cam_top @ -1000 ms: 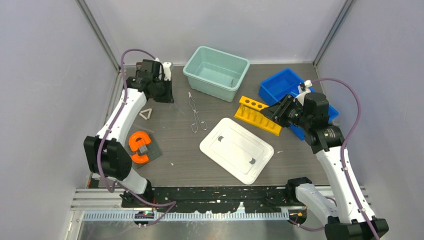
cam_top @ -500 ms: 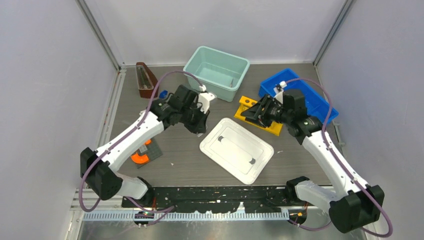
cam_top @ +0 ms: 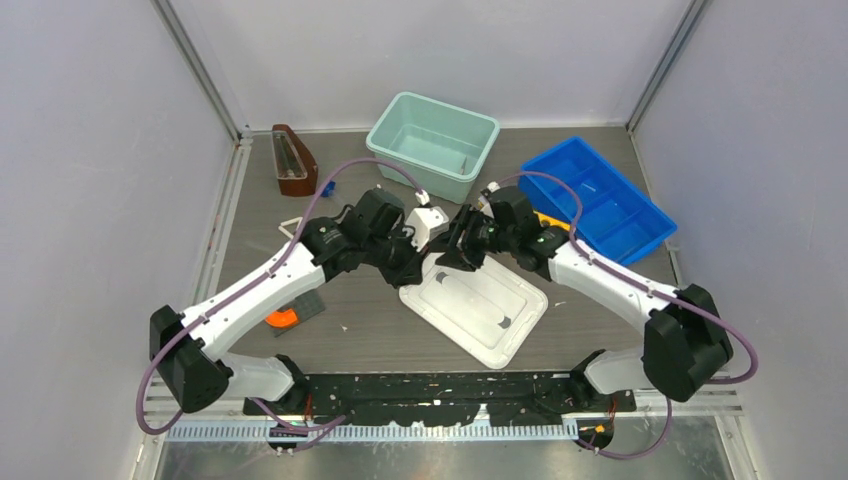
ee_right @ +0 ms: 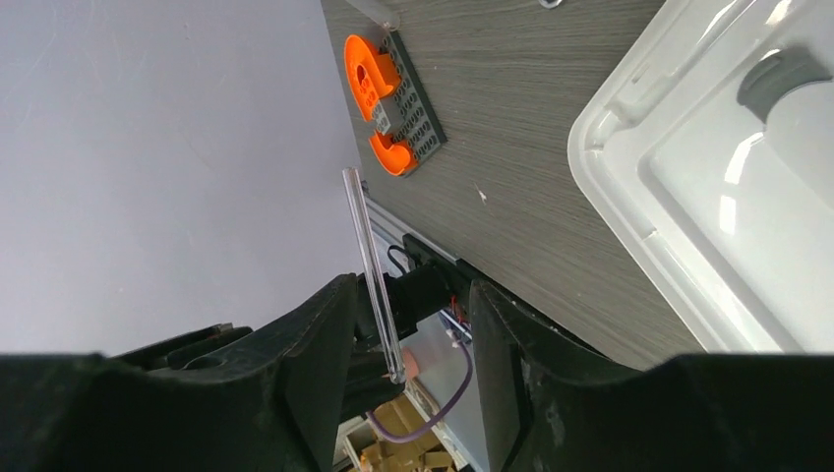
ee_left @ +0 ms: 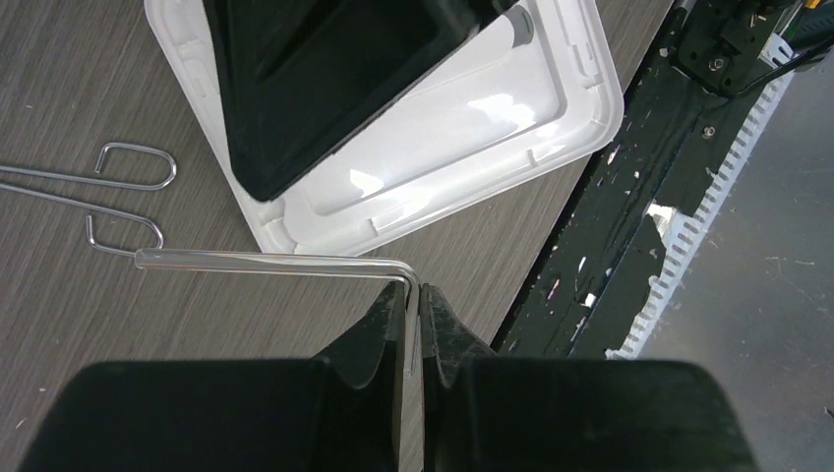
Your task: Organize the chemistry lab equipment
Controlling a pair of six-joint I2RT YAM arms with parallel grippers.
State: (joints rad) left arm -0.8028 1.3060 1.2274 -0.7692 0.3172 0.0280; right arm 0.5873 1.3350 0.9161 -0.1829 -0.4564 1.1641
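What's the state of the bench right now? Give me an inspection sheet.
Surface: grey wood-grain table, partly covered.
Job's things: bent glass rod lifted; wire tongs and white triangle on table.
Clutter: white lid, teal bin, blue tray, orange piece.
Grippers: left gripper shut on bent glass rod; right gripper open, nothing between its fingers.
Cables: purple cables loop over both arms.
Surroundings: plain grey walls.

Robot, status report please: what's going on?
Left tool shut on bent glass rod. Right tool open, nothing between its fingers. Tongs lie on table beside white lid.
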